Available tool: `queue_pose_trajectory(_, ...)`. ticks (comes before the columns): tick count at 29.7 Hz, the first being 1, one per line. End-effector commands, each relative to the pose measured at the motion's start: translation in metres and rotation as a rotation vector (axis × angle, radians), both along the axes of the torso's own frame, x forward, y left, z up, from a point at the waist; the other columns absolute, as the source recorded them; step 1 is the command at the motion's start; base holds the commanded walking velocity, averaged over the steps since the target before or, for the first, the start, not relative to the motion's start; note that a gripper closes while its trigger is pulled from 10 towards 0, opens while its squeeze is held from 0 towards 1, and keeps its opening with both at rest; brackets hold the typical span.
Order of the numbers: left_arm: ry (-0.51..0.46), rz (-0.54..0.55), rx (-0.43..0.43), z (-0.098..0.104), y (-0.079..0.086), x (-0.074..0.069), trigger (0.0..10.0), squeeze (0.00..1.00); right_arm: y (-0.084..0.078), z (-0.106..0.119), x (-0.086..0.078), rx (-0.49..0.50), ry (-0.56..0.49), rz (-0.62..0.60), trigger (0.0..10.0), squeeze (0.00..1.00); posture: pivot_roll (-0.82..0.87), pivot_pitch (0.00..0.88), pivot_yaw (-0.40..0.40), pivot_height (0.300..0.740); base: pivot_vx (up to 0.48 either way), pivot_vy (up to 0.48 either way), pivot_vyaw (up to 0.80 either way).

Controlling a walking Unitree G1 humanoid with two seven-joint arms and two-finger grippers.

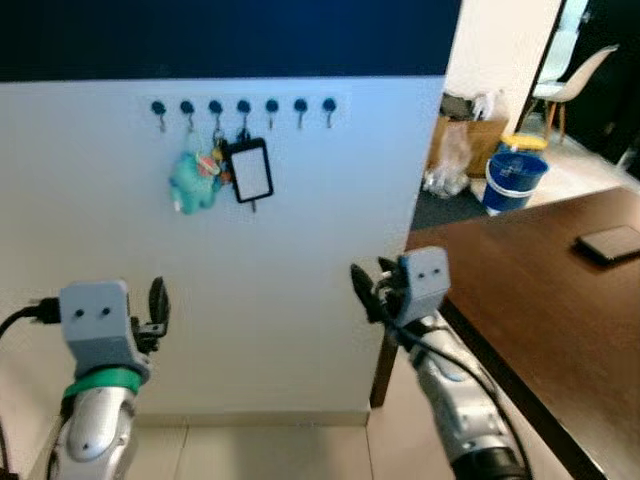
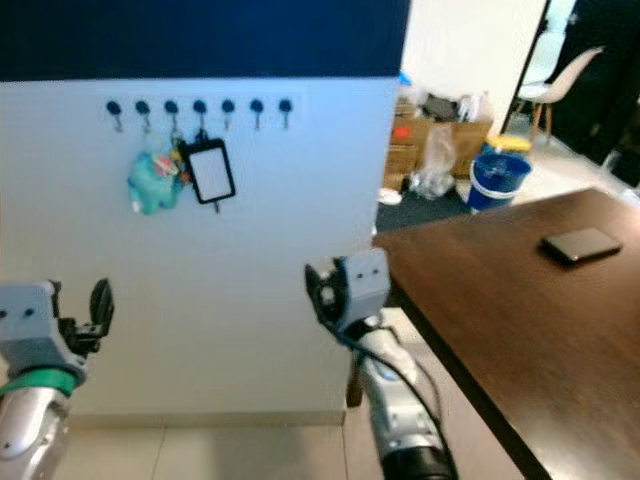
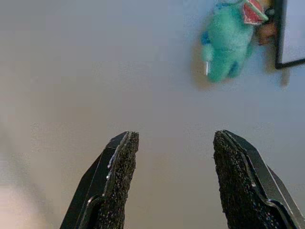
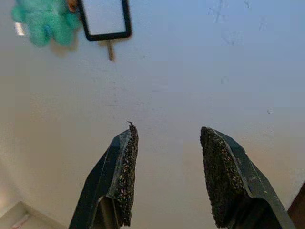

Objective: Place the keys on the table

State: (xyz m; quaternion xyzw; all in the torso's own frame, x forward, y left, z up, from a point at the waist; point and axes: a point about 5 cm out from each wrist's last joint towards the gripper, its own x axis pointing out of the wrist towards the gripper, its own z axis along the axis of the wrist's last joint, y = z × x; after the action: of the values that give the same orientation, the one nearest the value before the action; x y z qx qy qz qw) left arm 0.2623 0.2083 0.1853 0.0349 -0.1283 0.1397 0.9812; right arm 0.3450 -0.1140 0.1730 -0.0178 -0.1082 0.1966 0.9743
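The keys hang from a row of hooks on the white wall: a teal plush charm and a black-framed white card tag dangle together. My left gripper is raised low at the left, open and empty, well below the plush charm. My right gripper is raised near the wall's right end, open and empty, below and right of the card tag. The dark wooden table stands to the right.
A black phone lies on the table. Beyond the wall's corner stand a blue bucket, bags and boxes and a pale chair. Tiled floor runs below the wall.
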Motion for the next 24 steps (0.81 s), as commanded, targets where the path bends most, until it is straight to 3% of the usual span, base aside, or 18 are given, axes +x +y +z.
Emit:
queue_pose_trajectory(1, 0.031, -0.016, 0.012, -0.007, -0.002, 0.0, 10.0, 0.0, -0.002, 0.0, -0.001, 0.0, -0.003, -0.005, 10.0, 0.0, -0.16, 0.002, 0.11, 0.74, 0.33, 0.0, 0.0)
queue_pose_trajectory(9, 0.084, -0.079, 0.031, -0.018, -0.01, 0.0, 10.0, 0.0, 0.01, 0.007, -0.005, -0.016, -0.051, 0.089, 10.0, 0.0, -0.16, 0.001, 0.103, 0.74, 0.326, 0.0, 0.0)
queue_pose_trajectory(13, 0.084, -0.079, 0.021, -0.019, -0.012, 0.0, 10.0, 0.0, 0.021, 0.007, -0.01, -0.074, -0.073, 0.159, 10.0, 0.0, -0.16, 0.011, 0.087, 0.74, 0.326, 0.0, 0.0)
queue_pose_trajectory(24, 0.166, -0.152, 0.059, -0.037, -0.016, -0.006, 10.0, 0.0, 0.016, -0.009, -0.014, -0.089, -0.012, 0.135, 10.0, 0.0, -0.17, 0.039, 0.079, 0.74, 0.283, 0.0, 0.0)
